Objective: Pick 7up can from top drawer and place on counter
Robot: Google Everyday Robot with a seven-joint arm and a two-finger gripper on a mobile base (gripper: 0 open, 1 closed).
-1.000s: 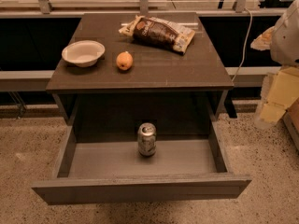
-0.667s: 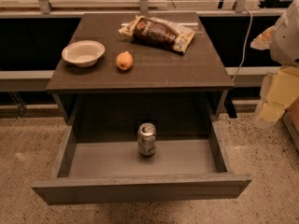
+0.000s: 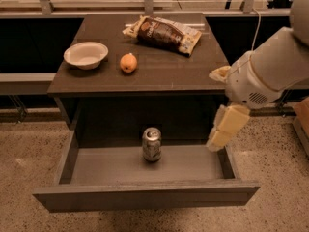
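In drawer point(image 3: 145, 198), one 7up can point(image 3: 151, 144); gripper point(image 3: 218, 140) beside

7up can point(image 3: 151, 144): bare metal; I see a shiny top and a duller, satin printed side.
top drawer point(image 3: 145, 197): matt grey-brown board on the front panel; the inside floor looks smooth and plain grey to me.
worktop point(image 3: 159, 69): smooth dark brown surface, slightly glossy, with a soft sheen toward the far side.
bowl point(image 3: 86, 55): pale, smooth, faintly glossy; ceramic or plastic, I cannot tell.
orange fruit point(image 3: 128, 63): dull, matt skin.
snack bag point(image 3: 164, 33): crinkled glossy film.
gripper point(image 3: 218, 138): at the right, over the drawer's right wall; cream-coloured, matt, plastic-like.
arm point(image 3: 270, 66): smooth white shell, satin finish.
floor point(image 3: 29, 153): speckled, stone-like, matt.
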